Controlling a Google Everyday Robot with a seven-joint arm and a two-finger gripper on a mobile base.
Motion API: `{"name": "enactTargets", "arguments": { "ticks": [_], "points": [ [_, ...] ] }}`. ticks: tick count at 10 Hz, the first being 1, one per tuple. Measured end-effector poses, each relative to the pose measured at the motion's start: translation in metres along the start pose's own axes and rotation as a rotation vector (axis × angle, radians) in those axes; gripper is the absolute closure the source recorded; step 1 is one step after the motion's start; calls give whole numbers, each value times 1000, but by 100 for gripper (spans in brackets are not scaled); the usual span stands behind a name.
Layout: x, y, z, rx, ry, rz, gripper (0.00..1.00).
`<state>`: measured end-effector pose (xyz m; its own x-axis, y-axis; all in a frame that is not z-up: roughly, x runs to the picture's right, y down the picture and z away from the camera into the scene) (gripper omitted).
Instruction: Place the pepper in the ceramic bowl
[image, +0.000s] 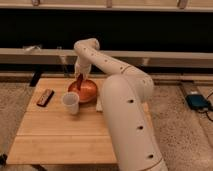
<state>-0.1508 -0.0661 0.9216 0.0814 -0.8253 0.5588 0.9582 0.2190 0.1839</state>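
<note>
The gripper (80, 76) hangs over the ceramic bowl (86, 91) at its ten o'clock rim, letting go of the pepper (79, 81); a white cup (70, 102) touches the bowl at eight o'clock. A dark bar (45, 97) lies at nine.

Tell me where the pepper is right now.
In the camera view, the pepper is being let go by the tool over the ceramic bowl, at the table's far side, behind the white cup.

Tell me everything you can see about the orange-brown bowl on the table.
The ceramic bowl is round, shallow and orange-brown, with a glossy look. It sits upright on the wooden table, toward the far side. The white cup stands at its front left, overlapping its rim in this view; whether they touch is unclear. The robot arm is just right of its right edge. The gripper hangs over its far left part, with the dark red pepper pointing down into it.
</note>
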Motion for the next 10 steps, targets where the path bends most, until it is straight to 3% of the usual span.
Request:
{"name": "enactTargets", "arguments": {
  "ticks": [10],
  "points": [
    [-1, 8, -3, 9, 0, -24, 20]
  ]
}}
